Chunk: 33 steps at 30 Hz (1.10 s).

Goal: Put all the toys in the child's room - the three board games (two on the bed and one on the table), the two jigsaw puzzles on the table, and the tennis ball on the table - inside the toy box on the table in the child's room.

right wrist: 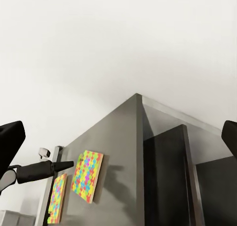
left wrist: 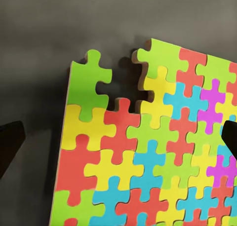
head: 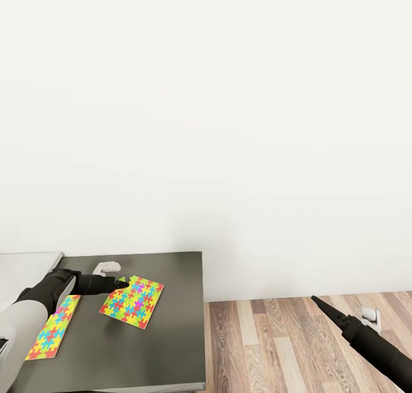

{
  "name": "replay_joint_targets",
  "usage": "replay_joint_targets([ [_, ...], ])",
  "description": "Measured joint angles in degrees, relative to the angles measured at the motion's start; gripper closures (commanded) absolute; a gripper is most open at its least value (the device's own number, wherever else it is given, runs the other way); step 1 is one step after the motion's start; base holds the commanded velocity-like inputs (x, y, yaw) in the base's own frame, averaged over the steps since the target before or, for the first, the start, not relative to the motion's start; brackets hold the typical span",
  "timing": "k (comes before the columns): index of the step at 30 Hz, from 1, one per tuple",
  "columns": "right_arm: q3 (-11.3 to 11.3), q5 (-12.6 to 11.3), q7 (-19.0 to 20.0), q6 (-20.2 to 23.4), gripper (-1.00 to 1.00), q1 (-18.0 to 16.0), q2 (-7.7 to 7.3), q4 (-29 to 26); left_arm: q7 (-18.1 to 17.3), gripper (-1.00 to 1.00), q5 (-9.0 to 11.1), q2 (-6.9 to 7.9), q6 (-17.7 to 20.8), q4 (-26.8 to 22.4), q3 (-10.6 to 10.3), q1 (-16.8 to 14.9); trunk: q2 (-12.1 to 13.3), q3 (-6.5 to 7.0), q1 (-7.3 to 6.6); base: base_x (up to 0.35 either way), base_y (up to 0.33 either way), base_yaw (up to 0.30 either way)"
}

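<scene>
Two multicoloured jigsaw puzzles lie flat on the dark grey section of the table [head: 171,347]. My left gripper [head: 121,282] hovers open over the far corner of the right-hand puzzle [head: 133,295]. In the left wrist view that puzzle [left wrist: 148,157] is close up, with a gap in its edge beside a green corner piece, and the gripper [left wrist: 121,137] has its dark fingertips [left wrist: 10,147] spread wide. The other puzzle [head: 52,327] lies under my left forearm. My right gripper [head: 316,300] hangs open over the floor, holding nothing. The toy box, board games and tennis ball are out of view.
A pale grey desk top [head: 28,267] joins the dark section at the left. A white wall stands behind the table, and wood-plank floor [head: 274,347] lies to its right. The right wrist view takes in the table [right wrist: 123,152], both puzzles [right wrist: 88,175] and my left arm.
</scene>
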Motion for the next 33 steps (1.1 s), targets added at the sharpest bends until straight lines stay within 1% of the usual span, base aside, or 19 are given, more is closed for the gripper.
replay_joint_targets([
  [9,0.0,0.0,0.0,0.0,-1.00,0.0,0.01,0.0,0.1,-1.00,-0.1,-0.07,0.0,0.1,-0.1,0.0,0.0,-0.26,0.00,0.000,0.000,0.000],
  [26,0.0,0.1,0.0,0.0,-1.00,0.0,0.01,0.0,0.1,-1.00,-0.1,-0.16,0.0,0.2,-0.1,0.0,0.0,-1.50,0.00,0.000,0.000,0.000],
  [33,0.0,0.0,0.1,0.0,-1.00,0.0,0.02,0.0,0.1,-1.00,-0.1,-0.16,0.0,0.2,-0.1,0.0,0.0,-1.68,0.00,0.000,0.000,0.000],
])
